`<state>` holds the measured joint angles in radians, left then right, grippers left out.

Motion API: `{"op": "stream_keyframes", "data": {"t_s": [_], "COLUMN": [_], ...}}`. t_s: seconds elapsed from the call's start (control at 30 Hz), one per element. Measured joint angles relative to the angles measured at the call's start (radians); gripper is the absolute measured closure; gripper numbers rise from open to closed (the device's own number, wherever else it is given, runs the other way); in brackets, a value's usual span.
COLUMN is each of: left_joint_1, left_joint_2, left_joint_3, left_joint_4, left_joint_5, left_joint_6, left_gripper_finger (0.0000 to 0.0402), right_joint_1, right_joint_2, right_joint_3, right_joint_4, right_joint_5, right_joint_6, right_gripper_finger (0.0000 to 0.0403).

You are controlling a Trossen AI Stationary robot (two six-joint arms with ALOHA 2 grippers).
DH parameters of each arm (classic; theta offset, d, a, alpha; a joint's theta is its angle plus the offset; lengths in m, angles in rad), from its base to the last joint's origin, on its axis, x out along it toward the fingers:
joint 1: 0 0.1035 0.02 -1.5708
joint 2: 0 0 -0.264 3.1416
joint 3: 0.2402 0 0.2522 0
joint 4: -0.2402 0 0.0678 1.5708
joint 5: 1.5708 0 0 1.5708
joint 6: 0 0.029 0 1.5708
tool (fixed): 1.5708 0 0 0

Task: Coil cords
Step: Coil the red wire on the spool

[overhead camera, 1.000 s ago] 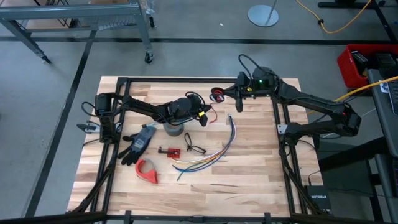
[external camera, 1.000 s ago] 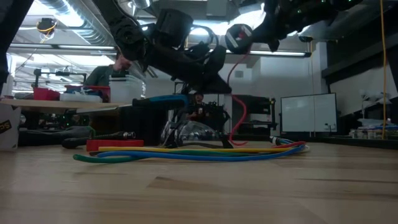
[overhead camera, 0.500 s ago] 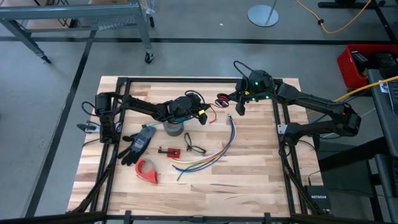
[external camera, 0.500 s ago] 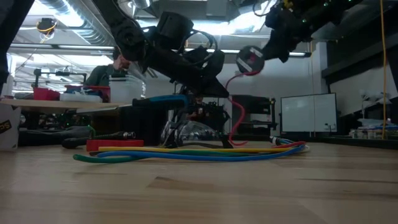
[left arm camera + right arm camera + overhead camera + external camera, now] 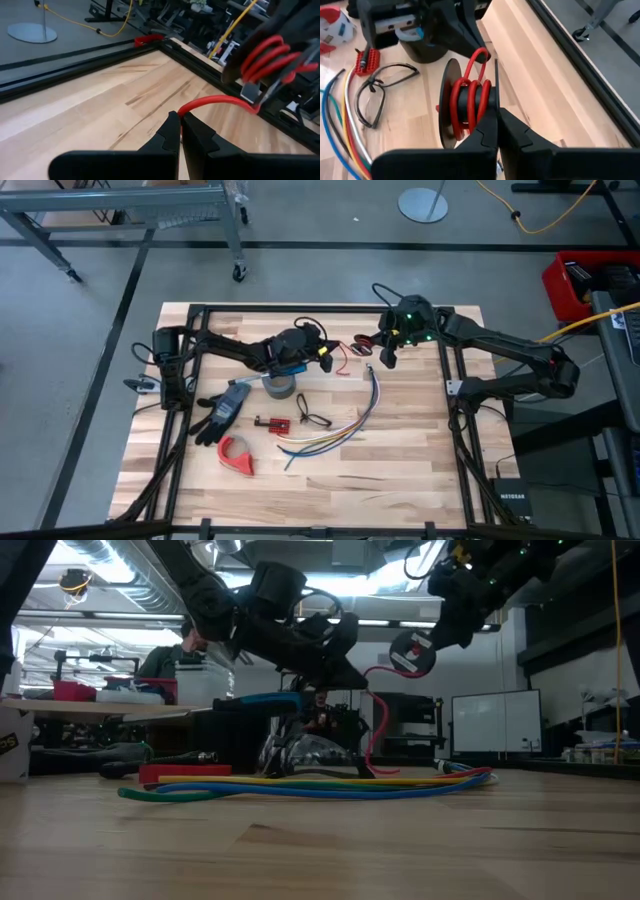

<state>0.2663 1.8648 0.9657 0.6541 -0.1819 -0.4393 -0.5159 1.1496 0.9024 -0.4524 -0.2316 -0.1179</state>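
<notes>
The red wire (image 5: 375, 730) is partly wound as a coil (image 5: 470, 102) on a small black spool (image 5: 412, 652), held up over the table's far middle (image 5: 365, 345). My right gripper (image 5: 497, 112) is shut on the spool. A free length of wire arcs from the coil to my left gripper (image 5: 179, 117), which is shut on it just left of the spool (image 5: 325, 358). Below the left gripper the wire hangs down, and its lower end lies on the table (image 5: 368, 772). My left gripper pinches the red wire (image 5: 184, 107) between its two fingertips, a short way from the coil. The wire is lifted there; one side arcs to the spool, the other hangs to the table. My right gripper pinches the spool's edge (image 5: 492, 97) beside the red windings between its two fingers. The spool is lifted clear of the table, its round flange (image 5: 447, 107) upright.
A grey tape roll (image 5: 280, 386) stands under the left arm. Nearer lie a dark glove (image 5: 222, 412), a red tape dispenser (image 5: 238, 452), a small red piece (image 5: 272, 423), a black looped cord (image 5: 312, 418) and a bundle of multicoloured wires (image 5: 340, 430).
My right gripper has carried the spool toward the table's right and near side and lowered it, closer to the left gripper. The wire between the two grippers has become a shorter arc. Both grippers have stayed shut.
</notes>
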Motion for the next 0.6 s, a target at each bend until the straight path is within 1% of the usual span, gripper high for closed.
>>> {"op": "stream_keyframes", "data": {"t_s": [0.17, 0.27, 0.43, 0.6], "left_joint_1": [0.02, 0.035, 0.06, 0.082], "left_joint_2": [0.0, 0.0, 0.0, 0.0], "left_joint_3": [0.0, 0.0, 0.0, 0.0], "left_joint_4": [0.001, 0.016, 0.021, 0.046], "left_joint_5": [0.005, 0.034, 0.052, 0.123], "left_joint_6": [-0.029, -0.032, -0.035, -0.104], "left_gripper_finger": [0.0401, 0.0401, 0.0401, 0.0401], "right_joint_1": [0.0, 0.0, 0.0, 0.0], "right_joint_2": [0.025, 0.048, 0.088, 0.128], "right_joint_3": [0.0, 0.0, 0.0, 0.0], "right_joint_4": [0.001, -0.001, -0.006, -0.004], "right_joint_5": [0.004, 0.004, 0.004, 0.004], "right_joint_6": [-0.016, -0.019, -0.019, -0.018], "right_gripper_finger": [0.0402, 0.0402, 0.0402, 0.0402]}}
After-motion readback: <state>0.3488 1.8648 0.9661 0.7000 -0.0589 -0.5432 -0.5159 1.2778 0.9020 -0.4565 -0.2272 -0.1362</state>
